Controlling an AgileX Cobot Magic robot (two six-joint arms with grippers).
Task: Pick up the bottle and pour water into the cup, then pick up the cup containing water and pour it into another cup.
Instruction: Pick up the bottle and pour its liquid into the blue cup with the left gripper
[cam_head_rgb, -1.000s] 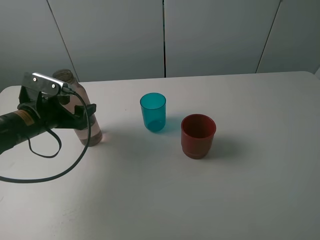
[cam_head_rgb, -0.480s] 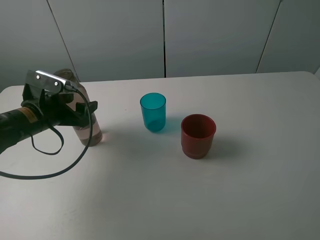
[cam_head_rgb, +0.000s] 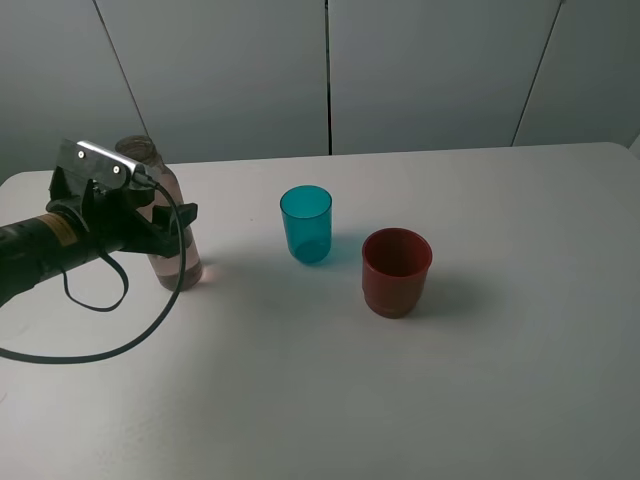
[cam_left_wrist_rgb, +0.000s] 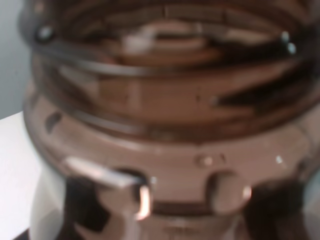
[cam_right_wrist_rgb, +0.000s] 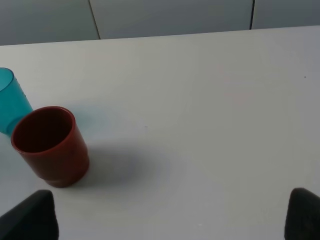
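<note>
The bottle (cam_head_rgb: 178, 255), tall, clear and brownish, stands upright on the table at the left. My left gripper (cam_head_rgb: 160, 222) reaches in from the left at mid-height, one finger on each side of the bottle, and looks closed. In the left wrist view the bottle (cam_left_wrist_rgb: 165, 125) fills the frame, very close. The teal cup (cam_head_rgb: 306, 223) stands upright near the middle, with the dark-red cup (cam_head_rgb: 396, 270) to its right and nearer. The right wrist view shows the red cup (cam_right_wrist_rgb: 49, 145) and part of the teal cup (cam_right_wrist_rgb: 9, 100). My right gripper (cam_right_wrist_rgb: 165, 220) is open and empty, away from both cups.
The white table (cam_head_rgb: 450, 380) extends to the right and front. A grey panelled wall (cam_head_rgb: 420, 70) stands behind its far edge. The left arm's black cable (cam_head_rgb: 120, 340) loops over the table at the left front.
My left gripper has moved a little further in around the bottle. The cups have not moved.
</note>
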